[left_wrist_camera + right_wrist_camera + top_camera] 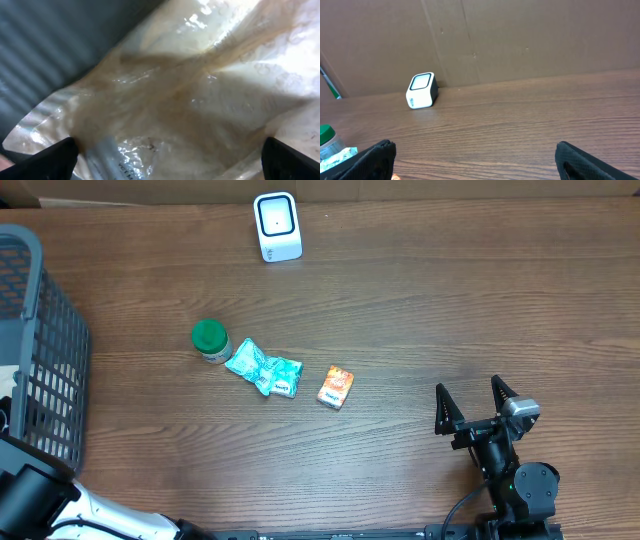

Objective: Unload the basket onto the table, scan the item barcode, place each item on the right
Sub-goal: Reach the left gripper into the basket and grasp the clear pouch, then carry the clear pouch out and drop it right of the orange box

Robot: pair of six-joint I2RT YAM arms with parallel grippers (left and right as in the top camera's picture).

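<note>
The white barcode scanner (277, 225) stands at the table's far edge, and it also appears in the right wrist view as the scanner (422, 90). Three items lie mid-table: a green-lidded jar (210, 340), a teal packet (263, 369) and a small orange box (336, 387). My right gripper (468, 388) is open and empty, high over the wood to the right of the orange box. In its own view the right gripper (475, 156) faces the scanner. My left gripper (169, 152) is open, close over crinkled clear plastic (190, 85). No barcode shows.
A grey wire basket (45, 350) stands at the left edge, and the left arm (40, 500) sits below it. A grey ribbed wall (45, 45) borders the plastic. A cardboard wall (520, 35) backs the table. The jar (325, 137) and packet (340, 155) sit at the right wrist view's left edge.
</note>
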